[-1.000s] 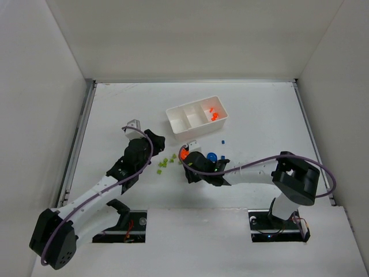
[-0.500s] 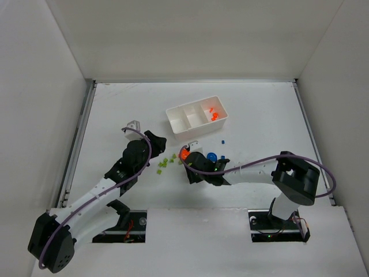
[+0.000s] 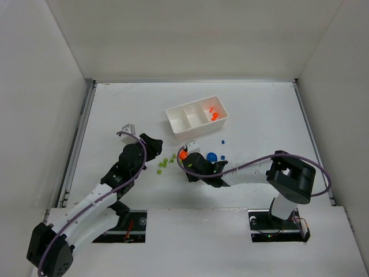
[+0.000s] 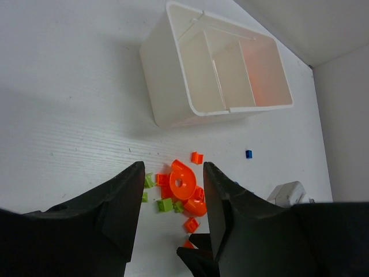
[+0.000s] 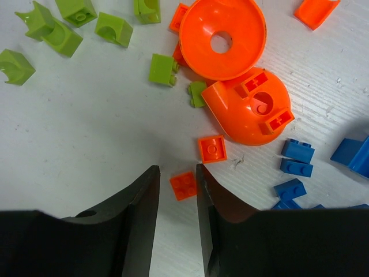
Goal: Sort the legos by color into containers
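Loose legos lie in a heap at mid-table: yellow-green bricks [image 3: 164, 163] [image 5: 57, 34], two big rounded orange pieces [image 5: 222, 37] [image 5: 248, 112], and blue bricks [image 5: 297, 158]. My right gripper [image 5: 176, 170] [image 3: 185, 157] is low over the heap. Its jaws straddle a small orange square brick [image 5: 185, 186]; the right finger touches it and a gap shows on the left. My left gripper [image 4: 173, 166] [image 3: 157, 143] hovers open and empty above the heap's left side. The white three-compartment tray [image 3: 179, 130] [image 4: 167, 86] stands behind the heap. Its right compartment holds a few orange bricks [image 3: 214, 113].
A blue rounded piece [image 3: 211, 156] sits right of the right wrist. One tiny blue brick [image 3: 223, 141] [image 4: 248, 154] lies apart between heap and tray. Another flat orange brick [image 5: 212, 149] lies just beyond the right fingertips. White walls enclose the table on three sides.
The right jaws have narrowed around the small orange brick. The left arm has drawn slightly left and back, its jaws unchanged.
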`<state>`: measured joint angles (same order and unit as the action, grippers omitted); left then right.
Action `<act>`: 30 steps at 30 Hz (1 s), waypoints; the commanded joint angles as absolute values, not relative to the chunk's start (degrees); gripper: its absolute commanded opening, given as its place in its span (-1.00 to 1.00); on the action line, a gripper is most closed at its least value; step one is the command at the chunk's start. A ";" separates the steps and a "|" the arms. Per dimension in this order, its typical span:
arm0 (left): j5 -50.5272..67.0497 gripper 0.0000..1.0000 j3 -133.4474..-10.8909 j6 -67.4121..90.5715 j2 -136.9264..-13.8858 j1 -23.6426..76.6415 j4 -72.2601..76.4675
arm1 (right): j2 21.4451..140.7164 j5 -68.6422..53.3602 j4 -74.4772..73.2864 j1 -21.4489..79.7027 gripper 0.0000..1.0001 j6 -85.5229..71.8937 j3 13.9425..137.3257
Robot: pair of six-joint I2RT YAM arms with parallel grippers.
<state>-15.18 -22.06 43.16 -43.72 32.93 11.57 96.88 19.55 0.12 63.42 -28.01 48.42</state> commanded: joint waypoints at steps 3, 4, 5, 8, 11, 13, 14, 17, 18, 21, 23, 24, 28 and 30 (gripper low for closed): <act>-15.82 -0.17 -22.85 42.63 -41.39 30.98 9.49 | 95.80 19.25 0.17 63.50 -0.19 -28.56 44.48; -15.82 -0.17 -22.68 42.63 -41.40 30.98 9.49 | 95.89 19.16 -0.17 63.67 -0.21 -28.74 44.47; -15.99 -0.17 -22.50 42.89 -41.31 30.98 9.49 | 95.89 19.16 -0.18 63.68 -0.21 -28.74 44.47; -16.00 -0.17 -22.24 43.24 -41.13 30.98 9.49 | 95.71 18.98 -0.35 63.68 -0.24 -28.74 43.95; -16.00 -0.18 -22.67 42.80 -41.92 30.80 9.49 | 94.40 18.81 -0.18 63.68 -0.23 -29.09 43.16; -16.08 -0.18 -22.59 42.71 -41.75 30.80 9.49 | 94.57 17.67 0.44 63.94 -0.25 -29.18 42.98; -16.26 -0.18 -22.41 42.71 -41.75 30.72 9.58 | 94.83 17.67 0.35 64.03 -0.26 -29.01 43.07; -16.17 -0.18 -23.02 42.45 -41.92 30.28 9.32 | 95.19 17.93 -0.17 64.29 -0.26 -29.00 43.42; -16.26 -0.18 -23.20 42.10 -41.75 30.19 8.97 | 95.10 17.93 -0.18 64.38 -0.24 -29.09 43.42; -16.61 -0.18 -22.24 42.54 -41.48 29.84 9.49 | 94.31 18.02 -0.70 64.82 -0.24 -28.83 43.16; -16.26 -0.19 -22.76 42.28 -42.18 29.75 9.23 | 94.13 17.93 -0.62 64.90 -0.26 -29.00 42.81; -16.61 -0.19 -22.76 41.84 -41.93 30.10 9.23 | 94.48 17.93 -0.53 64.99 -0.27 -28.83 42.80; -17.05 -0.19 -22.76 41.93 -41.31 29.40 9.23 | 95.80 19.25 -1.58 65.69 -0.28 -28.21 43.50; -17.14 -0.19 -22.85 41.23 -40.70 29.31 9.05 | 95.89 19.77 -1.32 65.96 -0.29 -28.04 43.42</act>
